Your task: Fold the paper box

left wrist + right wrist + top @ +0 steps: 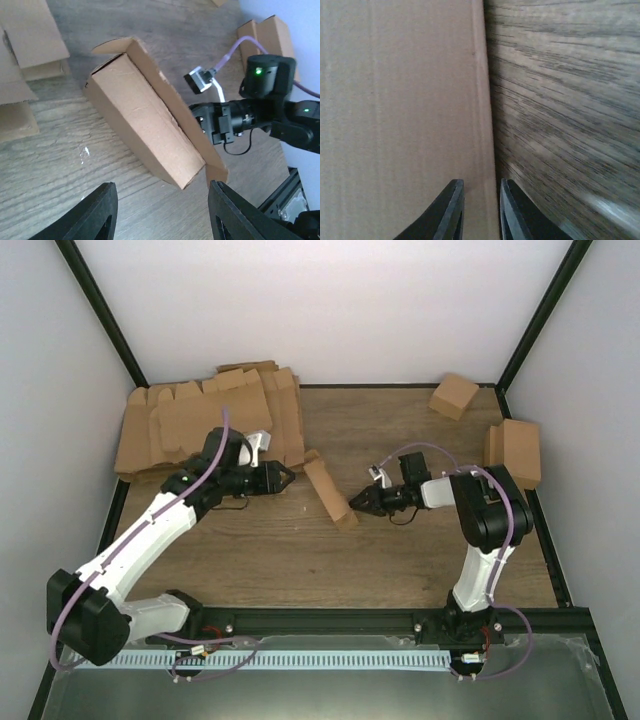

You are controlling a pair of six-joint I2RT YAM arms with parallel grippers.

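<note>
A pile of flat blanks (190, 425) lies at the 10 o'clock corner of the bench (300, 560). The left end effector (290, 478), its fingers (95, 215) spread and empty, sits at 9 o'clock of the paper box (330, 493), apart from it. The box lies near the bench's centre with one long flap raised. At its 4 o'clock, the right end effector (356, 504) shows a slim gap over the box's edge. It is not pinching the box.

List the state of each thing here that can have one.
Brown cardboard paper box, partly folded, one long flap open.
Left gripper, open, holding nothing.
Right gripper, nearly closed at the box's edge, holding nothing.
Pile of flat brown cardboard blanks, unfolded.
Small brown cube-like box, folded up.
</note>
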